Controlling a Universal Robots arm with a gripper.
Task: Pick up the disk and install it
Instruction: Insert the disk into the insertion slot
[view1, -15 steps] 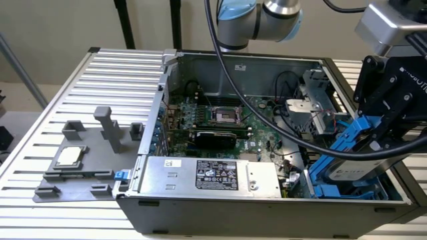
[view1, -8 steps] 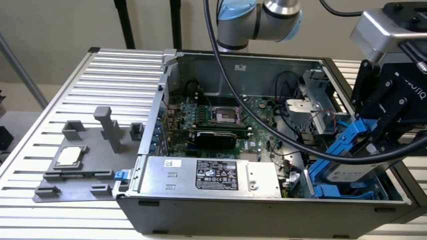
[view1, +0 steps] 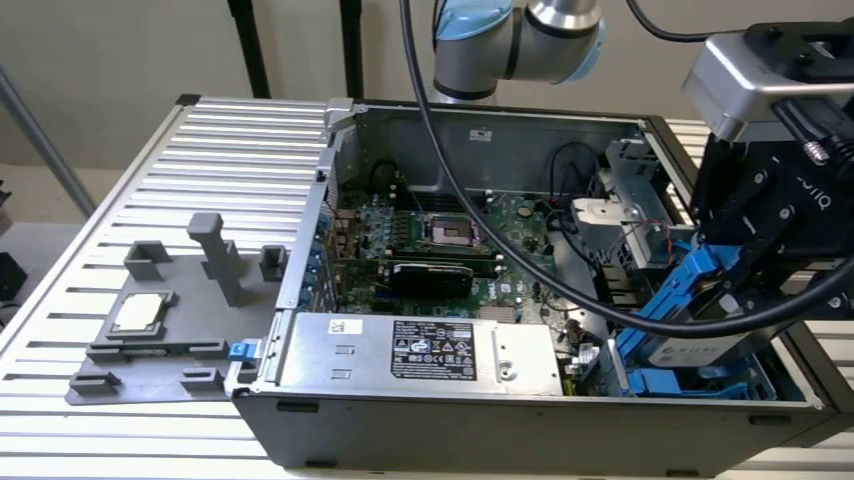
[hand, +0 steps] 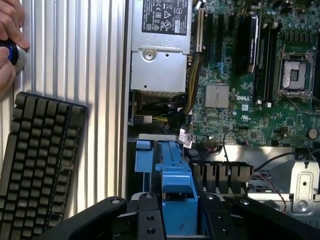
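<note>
The disk (view1: 699, 350), a silver-grey drive with a white label in a bright blue carrier, hangs tilted over the drive bay at the front corner of the open computer case (view1: 400, 420), on the exterior view's right. My black gripper (view1: 727, 295) comes down from above and is shut on the carrier's upper part. In the wrist view the blue carrier (hand: 177, 195) sits clamped between my two black fingers (hand: 150, 217), with the gripper (hand: 178, 222) directly over the bay.
A blue cage (view1: 674, 383) lines the bay under the disk. Close by are the power supply (view1: 427, 350), the motherboard (view1: 441, 235) and thick black cables (view1: 534, 265). A grey fixture holding a small silver chip (view1: 140, 312) lies outside. A keyboard (hand: 40, 160) and a hand (hand: 9, 40) are on the slatted table.
</note>
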